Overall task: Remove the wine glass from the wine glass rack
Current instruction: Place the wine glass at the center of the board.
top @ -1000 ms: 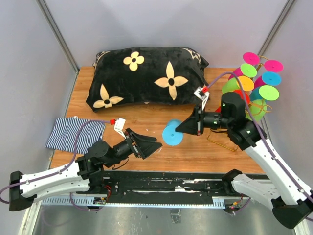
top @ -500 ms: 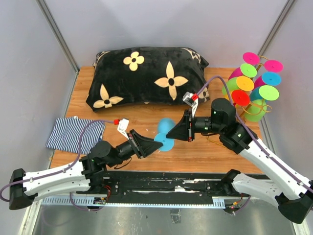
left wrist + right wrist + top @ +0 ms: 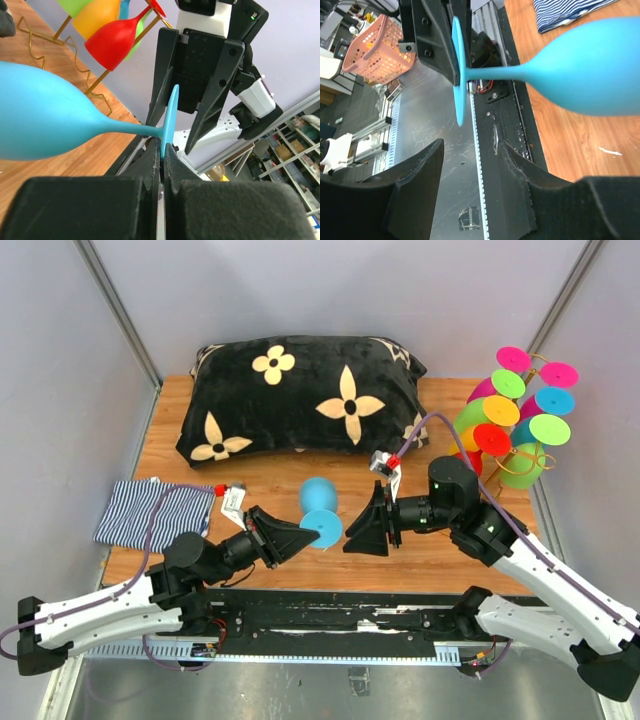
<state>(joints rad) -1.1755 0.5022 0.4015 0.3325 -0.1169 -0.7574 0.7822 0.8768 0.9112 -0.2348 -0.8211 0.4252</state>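
A blue wine glass (image 3: 320, 496) hangs upside down over the table's middle, its bowl (image 3: 45, 125) pointing away from my left arm. My left gripper (image 3: 316, 533) is shut on the rim of its round foot (image 3: 170, 117). Facing it, my right gripper (image 3: 352, 531) stands open, its fingers (image 3: 417, 182) apart just short of the foot (image 3: 459, 80) and not touching it. The gold wire wine glass rack (image 3: 522, 466) stands at the right edge. It carries several coloured glasses (image 3: 500, 410), a red one (image 3: 112, 45) nearest.
A black pillow with cream flowers (image 3: 300, 395) lies across the back of the table. A striped cloth (image 3: 150, 512) lies at the left. A pink basket (image 3: 375, 47) sits on the floor beyond the near edge.
My right gripper brought the blue glass leftwards from the rack side, then opened and let go of its foot. My left gripper shut on that foot.
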